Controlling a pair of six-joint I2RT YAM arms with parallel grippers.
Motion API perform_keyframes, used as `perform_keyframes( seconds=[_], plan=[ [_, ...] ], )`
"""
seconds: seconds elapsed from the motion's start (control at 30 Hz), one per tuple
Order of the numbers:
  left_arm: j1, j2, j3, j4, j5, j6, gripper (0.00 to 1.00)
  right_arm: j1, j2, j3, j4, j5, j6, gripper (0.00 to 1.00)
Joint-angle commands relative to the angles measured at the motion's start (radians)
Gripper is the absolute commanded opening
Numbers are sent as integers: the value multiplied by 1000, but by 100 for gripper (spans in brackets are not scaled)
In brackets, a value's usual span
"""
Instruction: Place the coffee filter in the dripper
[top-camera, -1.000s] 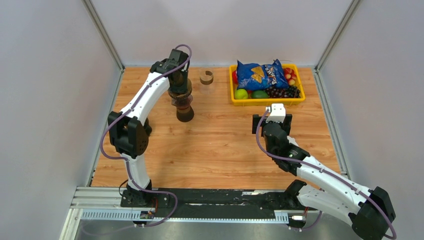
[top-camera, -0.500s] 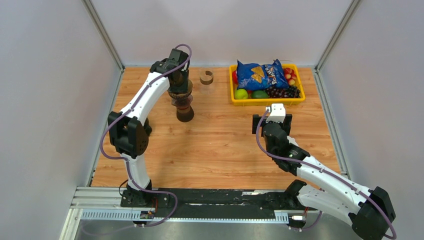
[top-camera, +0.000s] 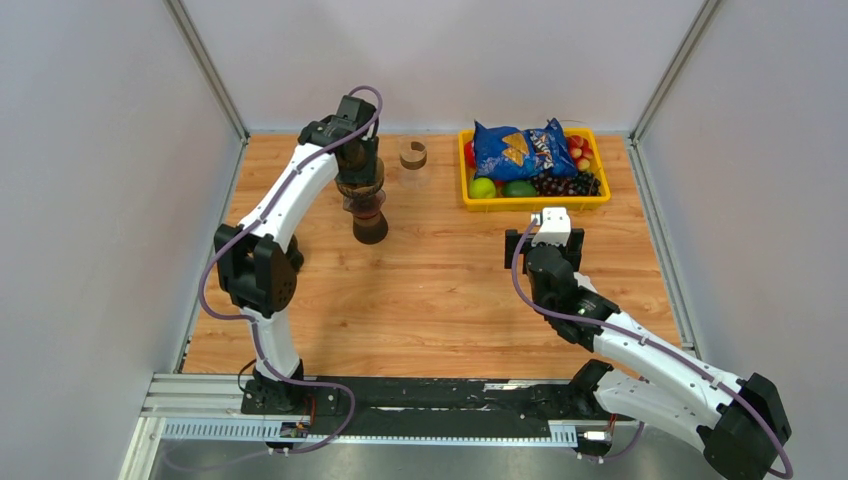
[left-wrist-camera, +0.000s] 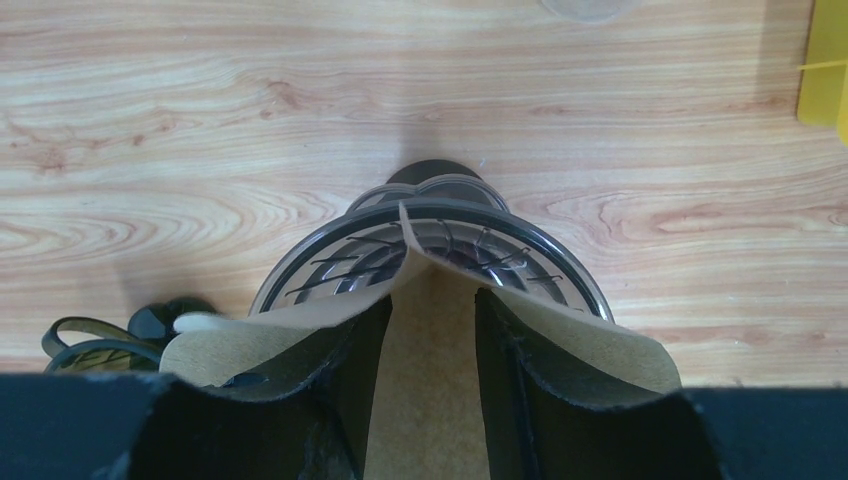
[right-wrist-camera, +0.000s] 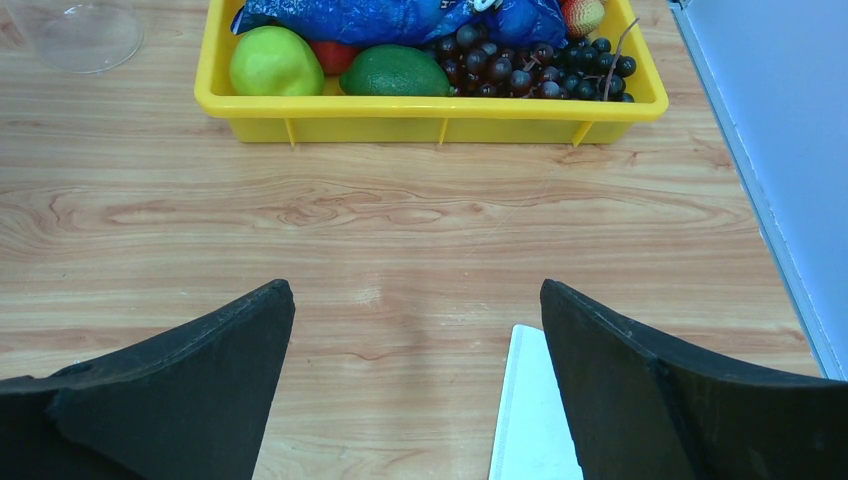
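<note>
From above, my left hand (top-camera: 360, 186) hung directly over the dripper (top-camera: 368, 210), which stood on the bench (top-camera: 440, 300) on top of a dark pot. My right hand (top-camera: 545, 222) was well off to the dripper's right, near the yellow tray (top-camera: 535, 204). The left arm was plainly the nearer one, so I judged the job to be its own.

Through the left wrist camera, the filter (left-wrist-camera: 600, 345) lay straight below and ahead of my hand (left-wrist-camera: 428, 312). Its point dipped into the dripper's ribbed bowl (left-wrist-camera: 330, 268), and its upper edge flared past the rim on both sides. My fingers (left-wrist-camera: 505, 360) stood partly spread, with paper showing in the gap between them. I took that as letting go, not pinching. The cone's long axis ran down through the dripper's middle. I judged that only seating remained, and that lifting the hand straight up should leave the filter undisturbed.

Through the right wrist camera, my right hand (right-wrist-camera: 415, 300) was spread wide and empty over bare wood. The dripper was out of sight.
</note>
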Motion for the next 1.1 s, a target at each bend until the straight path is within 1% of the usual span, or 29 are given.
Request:
perform_keyframes(
  seconds=[0.0,0.37,0.8,1.07],
  plan=[
    [3,-69,43,0,-2,-13,48,-4,-5,36,15,12,-13,100],
    [2,-103,42,0,-4,-13,48,-4,-4,35,13,10,-11,100],
    [3,-137,39,8,13,-16,45,-4,-4,38,13,11,-11,100],
    [3,-113,-3,51,18,-21,42,-4,-3,38,12,9,-10,100]
  ],
)
